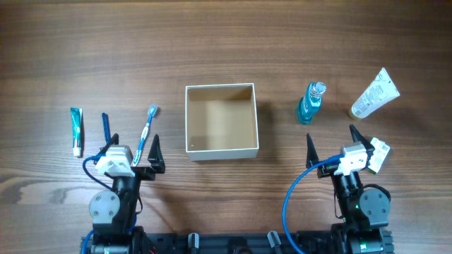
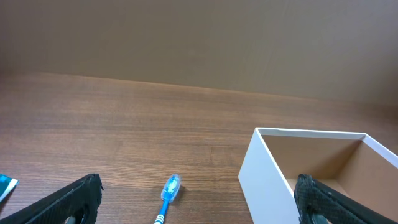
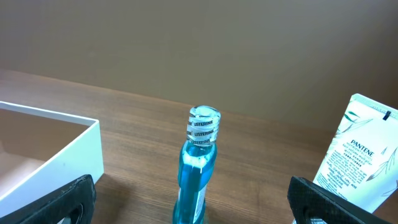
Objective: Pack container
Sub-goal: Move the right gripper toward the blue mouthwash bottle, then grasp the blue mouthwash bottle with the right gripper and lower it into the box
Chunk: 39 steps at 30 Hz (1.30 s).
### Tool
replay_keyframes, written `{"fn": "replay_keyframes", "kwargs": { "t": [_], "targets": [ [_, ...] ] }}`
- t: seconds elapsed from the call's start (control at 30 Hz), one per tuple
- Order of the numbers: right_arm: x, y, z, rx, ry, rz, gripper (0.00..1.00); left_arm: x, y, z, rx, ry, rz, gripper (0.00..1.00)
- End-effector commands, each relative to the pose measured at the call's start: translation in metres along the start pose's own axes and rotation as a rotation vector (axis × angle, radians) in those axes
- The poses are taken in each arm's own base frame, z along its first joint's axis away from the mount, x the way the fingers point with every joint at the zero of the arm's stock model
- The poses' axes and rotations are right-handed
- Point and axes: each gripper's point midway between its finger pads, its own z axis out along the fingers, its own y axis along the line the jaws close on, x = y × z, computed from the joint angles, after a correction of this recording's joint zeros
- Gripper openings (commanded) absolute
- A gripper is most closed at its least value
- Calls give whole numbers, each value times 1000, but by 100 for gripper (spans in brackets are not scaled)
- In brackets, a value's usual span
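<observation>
The blue bottle [image 3: 198, 171] reads LISTERINE, the white tube [image 3: 357, 165] seemingly PANTENE.

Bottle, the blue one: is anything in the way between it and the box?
Nothing visible. Only bare table lies between the bottle and the box; the right gripper is off to the side.

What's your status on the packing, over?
Left gripper, right gripper: jaws open, holding nothing. Container empty, mid-table. Toothbrush ahead of left, mouthwash bottle ahead of right. Nothing blocking container.
</observation>
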Motion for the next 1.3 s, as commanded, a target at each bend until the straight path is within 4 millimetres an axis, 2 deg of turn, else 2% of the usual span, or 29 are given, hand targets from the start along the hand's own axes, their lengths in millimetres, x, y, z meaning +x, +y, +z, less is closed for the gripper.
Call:
{"fn": "replay_keyframes", "kwargs": {
  "t": [0.0, 0.27, 0.53, 0.7, 0.77, 0.83, 0.93, 1.0, 1.13, 1.2, 1.27],
  "targets": [
    [-2, 2, 0, -10, -9, 8, 100, 2, 1, 0, -1, -6, -16, 100],
    [-2, 2, 0, -10, -9, 12, 100, 2, 1, 0, -1, -6, -17, 100],
    [-1, 2, 0, -9, -5, 218, 100, 1, 1, 0, -1, -6, -61, 100],
    [7, 3, 1, -11, 44, 251, 100, 1, 1, 0, -1, -6, -72, 100],
    [12, 4, 0, -16, 122, 265, 100, -4, 0, -1, 0, -15, -72, 100],
    [5, 8, -3, -39, 204, 300, 100, -20, -3, -5, -1, -6, -73, 100],
    [-31, 5, 0, -45, 355, 363, 100, -41, 6, -11, -104, 143, -162, 100],
    [-47, 1, 14, -38, 519, 370, 100, -50, 6, -2, -152, 333, -175, 100],
    [-46, -7, 44, 3, 819, 379, 100, -57, 6, 24, -215, 617, -186, 100],
    [-43, -9, 63, 9, 954, 377, 100, -54, 7, 34, -245, 762, -186, 100],
    [-37, -11, 85, 5, 994, 351, 100, -44, 9, 45, -272, 894, -189, 100]
  ]
}}
